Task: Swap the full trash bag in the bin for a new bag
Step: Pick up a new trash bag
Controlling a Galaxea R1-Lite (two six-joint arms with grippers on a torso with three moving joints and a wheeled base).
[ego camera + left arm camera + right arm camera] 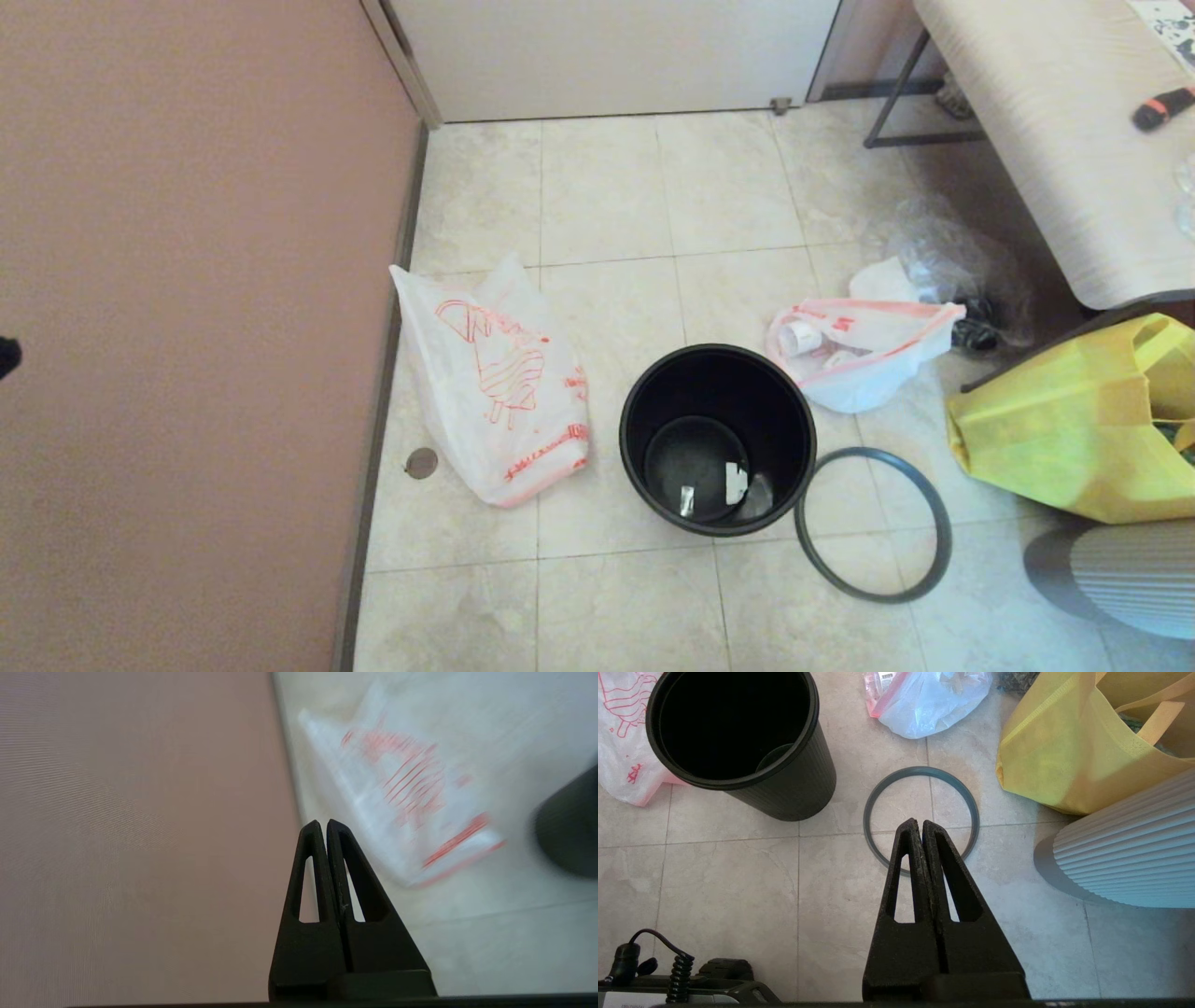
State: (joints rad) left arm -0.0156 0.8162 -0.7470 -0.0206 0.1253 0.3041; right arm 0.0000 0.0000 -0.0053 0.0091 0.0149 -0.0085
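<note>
The black bin point(717, 439) stands on the tiled floor with no bag in it; only a few scraps lie at its bottom. Its dark grey hoop rim point(873, 523) lies flat on the floor to its right. The full trash bag point(864, 350), small and white with pink-red edges, lies behind the bin on the right. The new bag point(499, 383), white with an orange-red drawing, lies left of the bin near the wall. My left gripper point(323, 822) is shut and empty, high up by the wall, near the new bag point(402, 798). My right gripper point(920, 822) is shut and empty above the hoop rim point(921, 771).
A yellow fabric tote point(1083, 420) sits at the right in front of a bench point(1046, 131). A clear plastic bag point(943, 252) lies behind the full trash bag. A white ribbed object point(1134, 574) stands at the lower right. The pink wall point(187, 327) runs along the left.
</note>
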